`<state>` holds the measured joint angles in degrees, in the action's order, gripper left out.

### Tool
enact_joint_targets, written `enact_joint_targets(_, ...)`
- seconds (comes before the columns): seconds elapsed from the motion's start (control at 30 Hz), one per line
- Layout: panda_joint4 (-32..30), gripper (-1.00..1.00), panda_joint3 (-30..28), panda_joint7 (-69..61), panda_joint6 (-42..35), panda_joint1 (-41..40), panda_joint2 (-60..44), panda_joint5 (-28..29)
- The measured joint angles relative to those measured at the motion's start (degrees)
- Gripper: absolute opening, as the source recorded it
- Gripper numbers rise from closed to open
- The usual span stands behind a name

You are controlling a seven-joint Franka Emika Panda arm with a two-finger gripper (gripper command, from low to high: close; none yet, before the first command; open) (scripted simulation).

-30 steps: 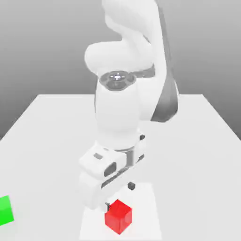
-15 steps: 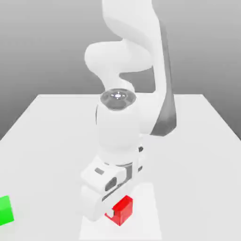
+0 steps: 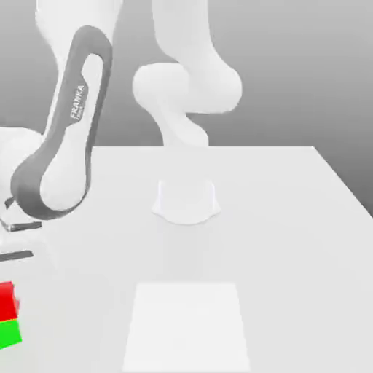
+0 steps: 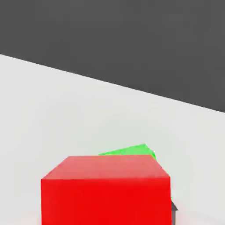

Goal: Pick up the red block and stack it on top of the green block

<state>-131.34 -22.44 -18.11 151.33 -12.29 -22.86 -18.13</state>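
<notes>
Has the red block [image 3: 7, 302] directly above the green block [image 3: 9, 334], on it or nearly so, at the exterior view's left edge; has the mat [image 3: 186, 328] to their right on the tabletop [image 3: 299, 255], before the arm's base [image 3: 186, 204]

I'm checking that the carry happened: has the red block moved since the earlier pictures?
Yes: the red block went from the white square toward the exterior view's left.

The cube just beneath the gripper's hand is bright red [image 3: 8, 302], plain, its top face a softer, paler red. Below it the other cube is vivid plain green [image 3: 9, 334]. The robot arm [image 3: 65, 175] is white with grey panels and white "FRANKA" lettering.
</notes>
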Motion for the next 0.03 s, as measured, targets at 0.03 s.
enact_joint_targets(0.03, 0.0, 1.0, 0.0, 0.0, 0.0, 0.0, 0.0, 0.0)
